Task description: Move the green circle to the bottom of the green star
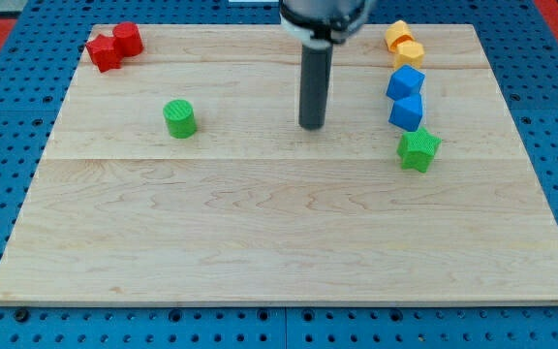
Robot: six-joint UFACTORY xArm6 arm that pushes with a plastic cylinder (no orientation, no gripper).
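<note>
Gripperless, my tip [310, 126] rests between green circle [180, 118] and green star [418, 149], touching neither

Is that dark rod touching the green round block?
Apart. The camera view shows bare wood between my tip and the green circle, which sits well toward the view's left.
</note>
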